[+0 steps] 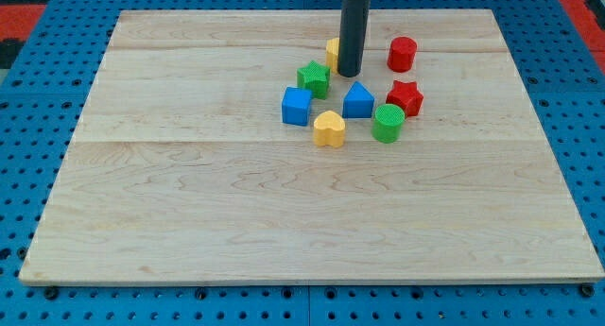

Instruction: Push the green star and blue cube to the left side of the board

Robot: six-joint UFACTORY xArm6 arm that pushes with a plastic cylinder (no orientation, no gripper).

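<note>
Your green star (314,77) sits just up and to the view's left of the board's (189,222) centre with no clear long axis, and the blue cube (297,106) lies just below it, a flat face facing the view's bottom. My tip (350,75), a bare rod with nothing to open or close, stands just right of the star, in front of a yellow block (333,52). Around them you see a blue triangular block (357,101), yellow heart (329,128), green cylinder (388,122), red star (405,97) and red cylinder (402,54).

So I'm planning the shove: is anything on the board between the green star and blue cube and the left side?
Nothing visible: left of the green star and blue cube lies bare wooden board.
</note>
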